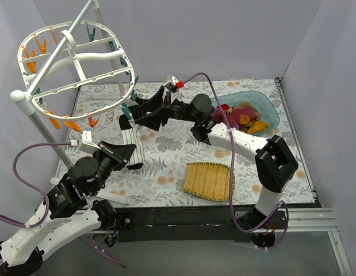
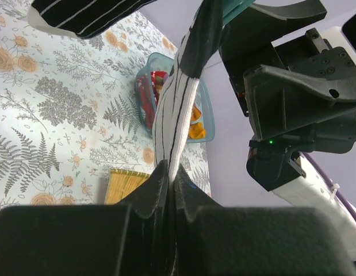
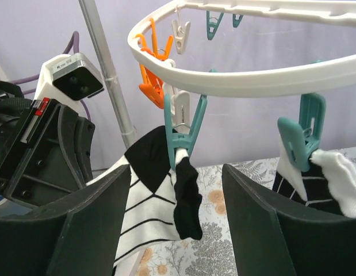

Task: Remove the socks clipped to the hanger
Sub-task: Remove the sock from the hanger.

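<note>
A: Entry one: the hanger (image 1: 78, 57). What remains on it?
B: Two black-and-white items, both below the hanger's near rim. First, the striped sock (image 2: 173, 115), hung from a teal clip (image 3: 180, 129). Next, a second sock (image 3: 333, 178), in the neighbouring teal clip along that rim. The other clips in view on the hanger, orange and teal, are empty as far as shown.
A: Items already off?
B: A heap of socks (image 1: 247, 118), red, orange and purple, in a blue bin (image 1: 264, 100) on the table (image 1: 178, 149), well to the right of the hanger. Count not legible.
A: Jaws?
B: The left gripper (image 2: 169, 172) has its jaws together, clamped on the striped sock's lower end, below the hanger. The right gripper (image 3: 175, 172) has its jaws apart, one on each side of the teal clip, apparently touching neither clip nor sock.
A: Status?
B: Judged mostly done. The bulk is removed, two are left, and the striped sock is next.
</note>
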Robot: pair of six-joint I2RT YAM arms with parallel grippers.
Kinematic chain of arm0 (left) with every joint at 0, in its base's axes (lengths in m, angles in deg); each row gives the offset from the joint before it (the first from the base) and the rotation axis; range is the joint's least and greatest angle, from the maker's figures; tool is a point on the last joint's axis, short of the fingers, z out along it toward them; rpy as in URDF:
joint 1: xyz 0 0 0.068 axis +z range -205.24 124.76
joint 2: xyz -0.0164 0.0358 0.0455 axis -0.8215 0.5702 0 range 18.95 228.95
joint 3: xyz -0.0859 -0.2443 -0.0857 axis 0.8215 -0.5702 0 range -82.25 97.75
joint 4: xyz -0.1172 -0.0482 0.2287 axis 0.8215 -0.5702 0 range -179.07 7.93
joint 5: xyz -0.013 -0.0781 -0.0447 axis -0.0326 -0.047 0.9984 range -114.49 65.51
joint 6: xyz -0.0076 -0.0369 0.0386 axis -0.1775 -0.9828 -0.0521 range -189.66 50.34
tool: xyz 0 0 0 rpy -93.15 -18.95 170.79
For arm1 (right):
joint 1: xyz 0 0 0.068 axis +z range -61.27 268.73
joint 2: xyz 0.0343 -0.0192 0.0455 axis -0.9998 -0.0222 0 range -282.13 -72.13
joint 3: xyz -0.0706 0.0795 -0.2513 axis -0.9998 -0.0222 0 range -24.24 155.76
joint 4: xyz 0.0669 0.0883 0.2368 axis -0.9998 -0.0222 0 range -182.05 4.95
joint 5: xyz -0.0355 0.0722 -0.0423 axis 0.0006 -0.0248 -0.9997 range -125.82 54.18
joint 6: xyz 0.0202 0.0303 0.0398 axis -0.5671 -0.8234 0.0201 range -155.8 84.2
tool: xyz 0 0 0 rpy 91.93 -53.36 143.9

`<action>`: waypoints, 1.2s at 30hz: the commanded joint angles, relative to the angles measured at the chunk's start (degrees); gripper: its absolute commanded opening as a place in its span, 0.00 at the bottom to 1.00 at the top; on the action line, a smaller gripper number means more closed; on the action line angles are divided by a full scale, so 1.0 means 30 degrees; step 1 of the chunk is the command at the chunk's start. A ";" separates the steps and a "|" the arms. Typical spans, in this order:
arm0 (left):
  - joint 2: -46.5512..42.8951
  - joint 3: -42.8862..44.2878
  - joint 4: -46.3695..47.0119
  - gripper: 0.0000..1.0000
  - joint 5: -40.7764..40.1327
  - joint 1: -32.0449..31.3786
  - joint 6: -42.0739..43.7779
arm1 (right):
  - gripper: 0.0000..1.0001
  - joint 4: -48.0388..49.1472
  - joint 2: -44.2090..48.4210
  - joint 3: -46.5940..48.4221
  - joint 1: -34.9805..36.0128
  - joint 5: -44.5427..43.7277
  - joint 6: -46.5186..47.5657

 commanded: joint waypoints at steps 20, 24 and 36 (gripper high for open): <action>-0.0707 0.1339 -0.2452 0.00 -0.0737 0.0105 -0.0363 | 0.73 -0.2142 -0.2993 0.6222 0.1772 -0.0982 0.0399; -0.0824 0.1338 -0.2481 0.00 -0.0737 0.0105 -0.0363 | 0.72 -0.2175 -0.3111 0.6430 0.2035 -0.1598 0.0400; -0.1351 0.1222 -0.2950 0.00 -0.0884 0.0105 -0.0450 | 0.68 -0.1764 -0.2466 0.5637 0.2124 -0.2859 0.0459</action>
